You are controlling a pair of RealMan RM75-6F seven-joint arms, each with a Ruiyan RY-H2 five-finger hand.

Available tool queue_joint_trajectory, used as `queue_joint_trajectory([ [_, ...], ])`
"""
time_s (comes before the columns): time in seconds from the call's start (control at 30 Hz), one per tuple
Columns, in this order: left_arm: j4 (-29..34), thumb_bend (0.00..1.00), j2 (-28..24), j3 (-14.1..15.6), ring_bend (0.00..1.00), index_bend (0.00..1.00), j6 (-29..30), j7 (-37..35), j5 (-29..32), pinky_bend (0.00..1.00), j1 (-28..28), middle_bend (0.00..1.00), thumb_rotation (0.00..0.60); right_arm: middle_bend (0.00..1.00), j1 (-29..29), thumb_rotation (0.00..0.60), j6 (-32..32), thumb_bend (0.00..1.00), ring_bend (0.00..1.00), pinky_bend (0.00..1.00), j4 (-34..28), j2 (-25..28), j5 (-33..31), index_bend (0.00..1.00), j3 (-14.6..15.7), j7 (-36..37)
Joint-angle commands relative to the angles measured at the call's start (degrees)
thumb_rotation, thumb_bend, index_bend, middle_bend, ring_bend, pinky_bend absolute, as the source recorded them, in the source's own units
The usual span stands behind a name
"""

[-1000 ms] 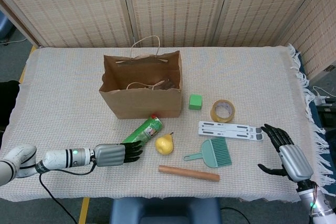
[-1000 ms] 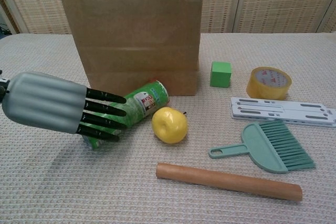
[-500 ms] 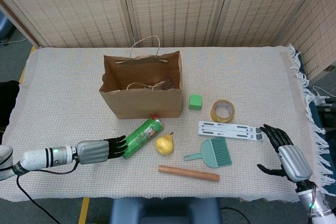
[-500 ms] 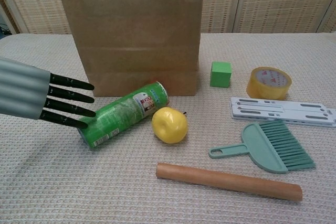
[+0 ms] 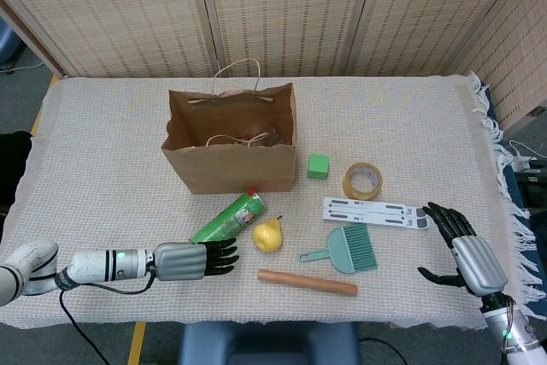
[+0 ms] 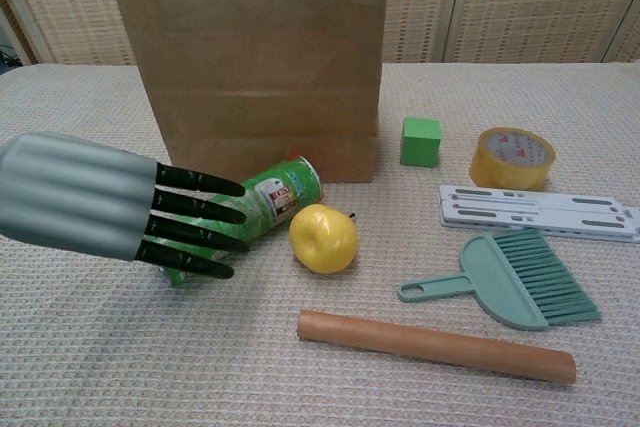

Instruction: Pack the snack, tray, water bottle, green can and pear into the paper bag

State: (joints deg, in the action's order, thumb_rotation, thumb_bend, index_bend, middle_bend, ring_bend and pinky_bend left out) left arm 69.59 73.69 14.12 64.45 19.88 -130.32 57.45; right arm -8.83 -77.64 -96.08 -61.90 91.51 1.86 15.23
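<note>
The brown paper bag [image 5: 229,153] [image 6: 255,67] stands open at mid-table with items inside it. In front of it the green can [image 5: 231,217] [image 6: 270,202] lies on its side. The yellow pear [image 5: 267,235] [image 6: 323,238] sits just right of the can. My left hand [image 5: 190,260] [image 6: 110,204] lies flat with fingers stretched out, right in front of the can's lower end, holding nothing; the chest view shows its fingertips covering part of the can. My right hand [image 5: 466,256] hovers at the table's right front corner, fingers spread and empty.
A wooden rolling pin [image 5: 308,282] [image 6: 436,346] lies in front of the pear. A teal dustpan brush [image 5: 346,250] [image 6: 515,282], a white slotted stand [image 5: 374,212] [image 6: 540,212], a tape roll [image 5: 362,180] [image 6: 512,158] and a green cube [image 5: 318,166] [image 6: 421,141] lie to the right.
My left hand pulled back to the left half a second ago and has now come forward again to the can's lower end. The can's lower end has swung slightly. The right hand stays put.
</note>
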Motion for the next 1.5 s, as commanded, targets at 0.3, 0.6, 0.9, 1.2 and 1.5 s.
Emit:
queue_joint_trajectory([
  [0.3,-2.5,0.35,3.7,-3.4,0.00,0.00,-1.0,1.1,2.1,0.00,1.8,0.00,0.600,0.00,-0.3,0.600,0.8,0.06,0.00,0.00,-0.5,0.4,-0.4,0.00,0.1,0.3],
  [0.6,-6.1,0.35,6.5,-3.9,0.00,0.00,-1.7,0.3,3.3,0.00,2.9,0.00,0.600,0.00,-0.5,0.600,1.6,0.06,0.00,0.00,-1.0,0.7,-1.1,0.00,0.0,0.2],
  [0.9,-11.0,0.35,9.3,-2.8,0.00,0.00,-2.2,-1.3,3.7,0.00,3.9,0.00,0.600,0.00,-0.7,0.600,2.2,0.06,0.00,0.00,-1.3,0.9,-1.7,0.00,-0.1,0.3],
  [1.2,-15.9,0.35,10.8,-1.7,0.00,0.00,-2.1,-2.4,4.6,0.00,4.4,0.00,0.600,0.00,-1.1,0.600,3.5,0.06,0.00,0.00,-2.0,1.2,-2.1,0.00,0.0,0.6],
  [1.5,-18.2,0.35,10.5,-1.0,0.00,0.00,-1.4,-2.6,6.2,0.00,3.9,0.00,0.600,0.00,-1.3,0.600,4.1,0.06,0.00,0.00,-2.4,1.2,-2.5,0.00,0.0,0.3],
])
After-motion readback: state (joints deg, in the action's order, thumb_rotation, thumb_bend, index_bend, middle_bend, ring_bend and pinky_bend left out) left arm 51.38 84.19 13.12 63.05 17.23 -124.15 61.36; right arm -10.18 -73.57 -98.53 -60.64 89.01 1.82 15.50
